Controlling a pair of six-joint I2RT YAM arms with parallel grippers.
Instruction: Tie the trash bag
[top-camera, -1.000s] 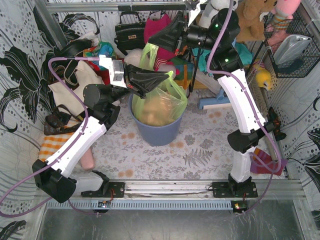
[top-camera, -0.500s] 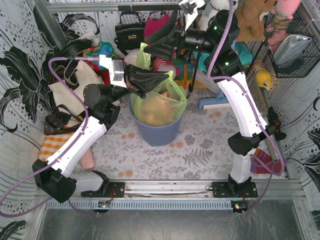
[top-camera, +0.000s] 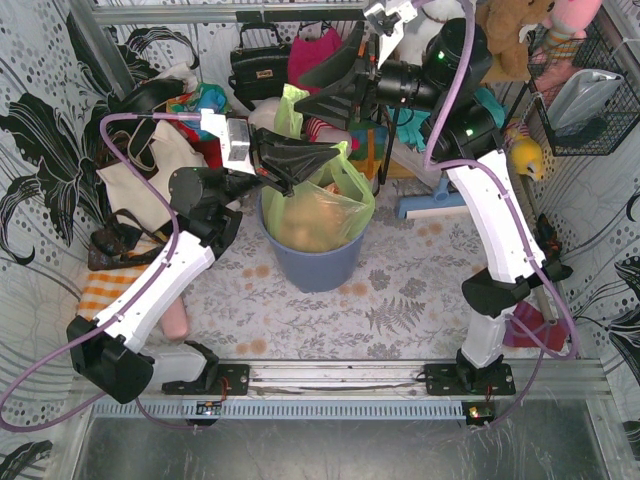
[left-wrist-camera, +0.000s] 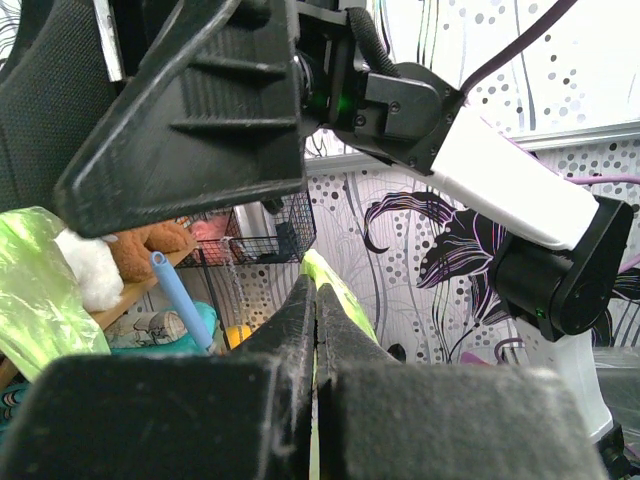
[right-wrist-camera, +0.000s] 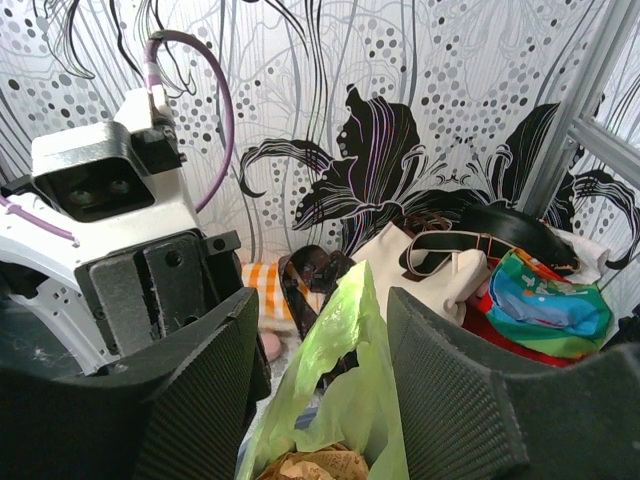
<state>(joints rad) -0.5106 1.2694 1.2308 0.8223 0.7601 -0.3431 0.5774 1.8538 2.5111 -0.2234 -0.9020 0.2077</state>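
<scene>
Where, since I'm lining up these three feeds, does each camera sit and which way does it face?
Top external: fixed above, behind the bases, looking down on the trash bag in its bin; both arms show.
Left wrist: faces along the left gripper, shut on a bag strip, toward the right arm.
Right wrist: faces through the open right gripper toward the left arm.
Shared: the bag appears in all three.

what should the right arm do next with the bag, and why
Probably close the right gripper on the flap of the trash bag: its jaws stand open around that upright flap, while the left gripper is shut on the other flap.
</scene>
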